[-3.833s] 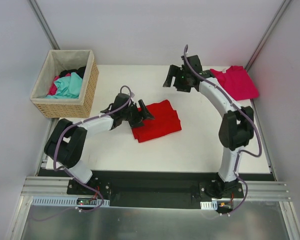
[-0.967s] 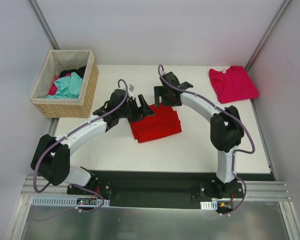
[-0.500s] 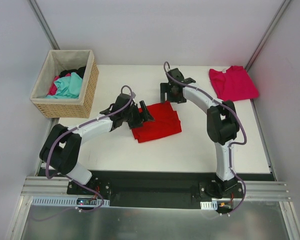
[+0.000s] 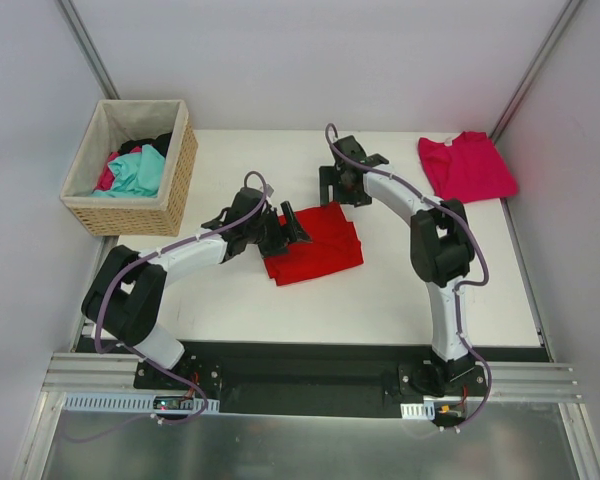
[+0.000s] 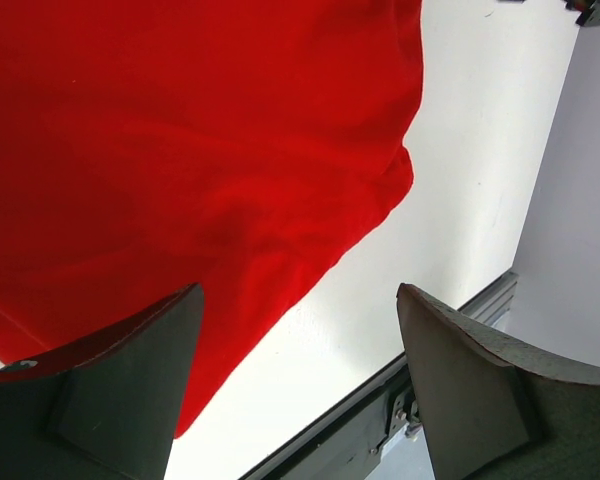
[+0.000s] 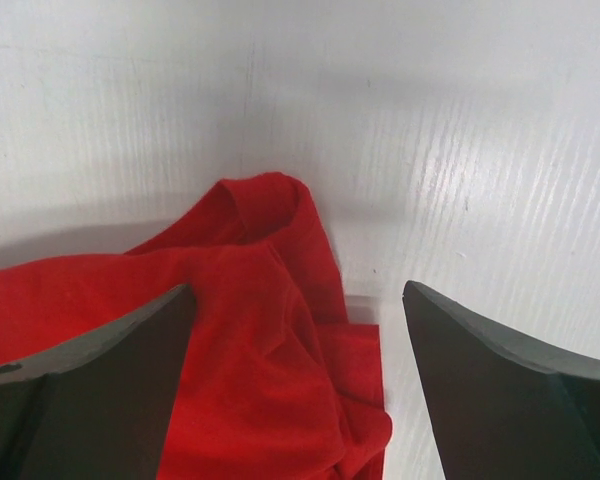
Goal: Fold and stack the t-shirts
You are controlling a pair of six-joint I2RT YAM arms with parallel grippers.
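The bright red t-shirt lies folded into a rough square at the table's middle. The magenta-pink t-shirt lies folded at the far right corner. My left gripper hovers open over the red shirt's left edge; in the left wrist view the red cloth fills the upper left and nothing sits between the fingers. My right gripper stands open just beyond the red shirt's far edge. The right wrist view shows a bunched corner of the red shirt below the open gripper.
A wicker basket with teal, pink and dark clothes stands at the far left corner. The white table ends at a black rail along the near edge. Grey walls close in on both sides.
The right arm came down by the red shirt's far edge. The left arm is about where it was. Only the left is nearly still over the last half second.
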